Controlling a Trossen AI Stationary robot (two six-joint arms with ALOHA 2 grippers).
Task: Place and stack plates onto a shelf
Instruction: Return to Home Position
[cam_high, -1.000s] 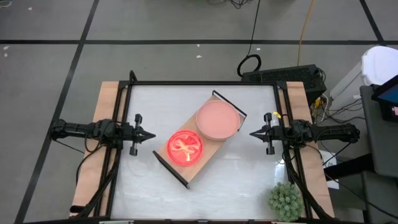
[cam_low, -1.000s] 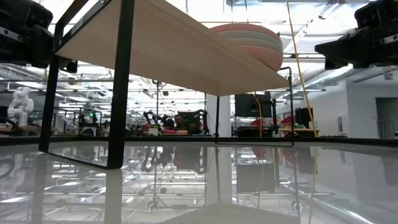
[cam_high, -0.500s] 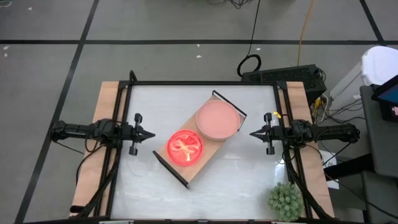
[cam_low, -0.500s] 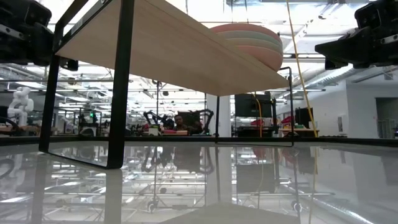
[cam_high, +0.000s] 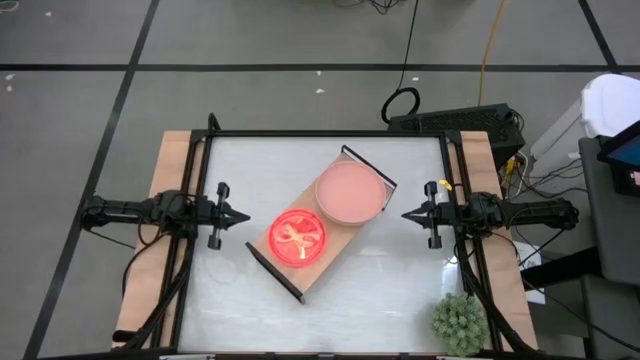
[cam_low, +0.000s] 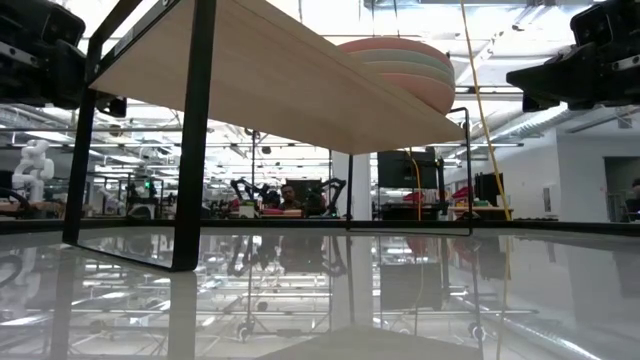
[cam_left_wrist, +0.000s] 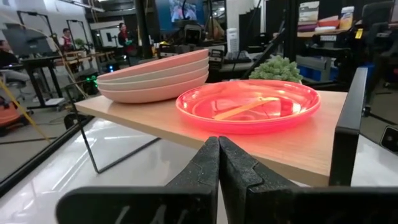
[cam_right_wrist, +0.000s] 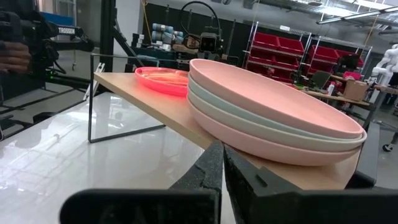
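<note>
Parked at opposite table sides: left gripper (cam_high: 243, 216), right gripper (cam_high: 406, 213). My fingers pinched fully together on both, nothing held, tips well apart from load.
Table centre: shelf (cam_high: 303, 274), set diagonal.
Far end: large plates (cam_high: 349, 192), four nested, pink on top. Judged stable.
Near end: single neon plate (cam_high: 297, 238), separate.
Left arm lettering (cam_right_wrist: 70, 30): appears to read TROSSEN.

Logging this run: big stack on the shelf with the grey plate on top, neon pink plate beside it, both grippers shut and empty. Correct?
No: the top plate is dusty pink, the grey plate under it, as the right wrist view shows. The rest holds: neon pink plate beside it on the shelf, left gripper and right gripper shut and empty.
</note>
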